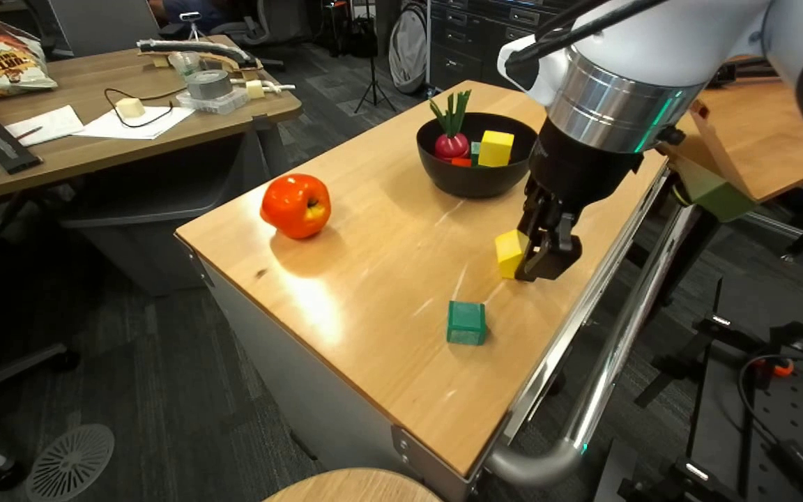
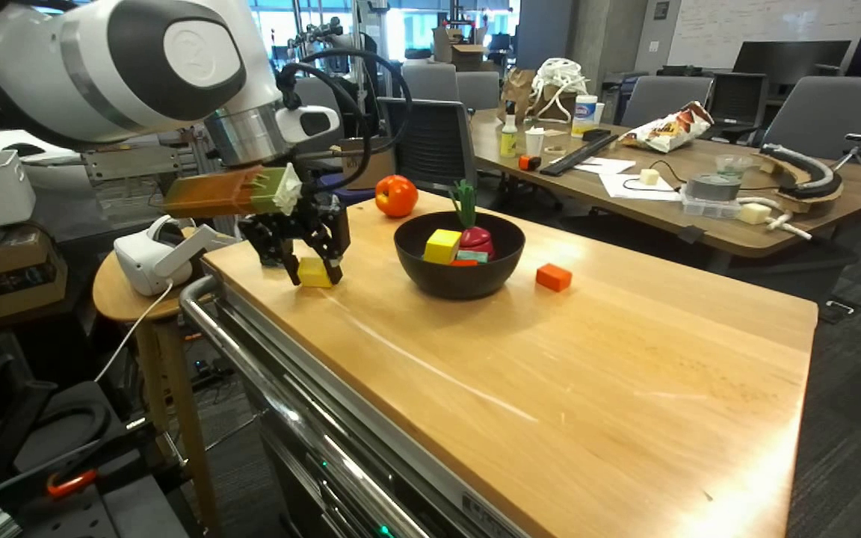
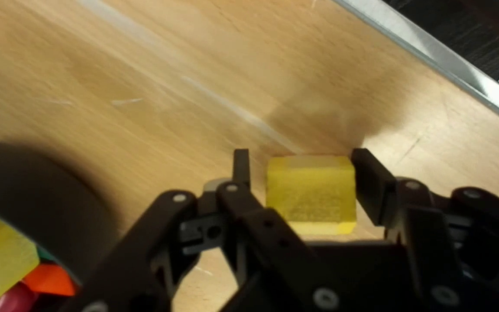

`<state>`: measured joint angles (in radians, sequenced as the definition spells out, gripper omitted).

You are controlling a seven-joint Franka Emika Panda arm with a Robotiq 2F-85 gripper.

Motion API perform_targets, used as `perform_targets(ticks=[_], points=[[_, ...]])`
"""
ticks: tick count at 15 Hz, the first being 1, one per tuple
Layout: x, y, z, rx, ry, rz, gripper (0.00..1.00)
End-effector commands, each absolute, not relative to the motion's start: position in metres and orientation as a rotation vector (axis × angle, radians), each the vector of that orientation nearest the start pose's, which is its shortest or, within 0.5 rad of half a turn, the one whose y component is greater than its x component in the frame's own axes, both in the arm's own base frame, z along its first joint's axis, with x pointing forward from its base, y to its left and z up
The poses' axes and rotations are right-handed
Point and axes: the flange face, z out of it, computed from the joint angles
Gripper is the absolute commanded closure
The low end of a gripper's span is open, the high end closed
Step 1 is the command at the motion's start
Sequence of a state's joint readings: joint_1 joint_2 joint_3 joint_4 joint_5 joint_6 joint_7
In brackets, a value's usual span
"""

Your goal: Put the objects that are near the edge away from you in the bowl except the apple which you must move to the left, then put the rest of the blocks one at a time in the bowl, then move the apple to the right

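In an exterior view, a stool with a white headset stands left of the pale wooden worktop, edged by a metal rail; beyond are chairs, a cluttered desk and a whiteboard.

In an exterior view, left to right on the worktop: the apple; the green cube; farther back the bowl, holding the radish, an orange block, a green block and a yellow block; then the yellow cube. An orange cube lies just beside the bowl.

The gripper stands spread around the yellow cube without gripping it: in the wrist view the left jaw is clearly apart from it; whether the right jaw touches, I cannot tell.

The bag on the desk appears to read TURTLE CHIPS.
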<state>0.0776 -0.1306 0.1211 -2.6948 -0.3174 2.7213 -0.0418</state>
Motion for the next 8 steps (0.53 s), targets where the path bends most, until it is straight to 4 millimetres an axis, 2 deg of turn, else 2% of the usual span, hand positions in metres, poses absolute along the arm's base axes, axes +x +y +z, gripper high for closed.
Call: perform_targets(ticks=[1,2,4,5,6,8], points=[[0.426,0.093,0.285,-3.157,-0.77,-0.298,0.71],[0.428,0.093,0.286,-3.152,-0.748,-0.304,0.77],[0.431,0.093,0.292,-3.148,-0.716,-0.323,0.79],[0.432,0.093,0.301,-3.146,-0.707,-0.364,0.79],[0.434,0.092,0.323,-3.148,-0.726,-0.494,0.78],[0.445,0.086,0.356,-3.164,-0.8,-0.634,0.79]])
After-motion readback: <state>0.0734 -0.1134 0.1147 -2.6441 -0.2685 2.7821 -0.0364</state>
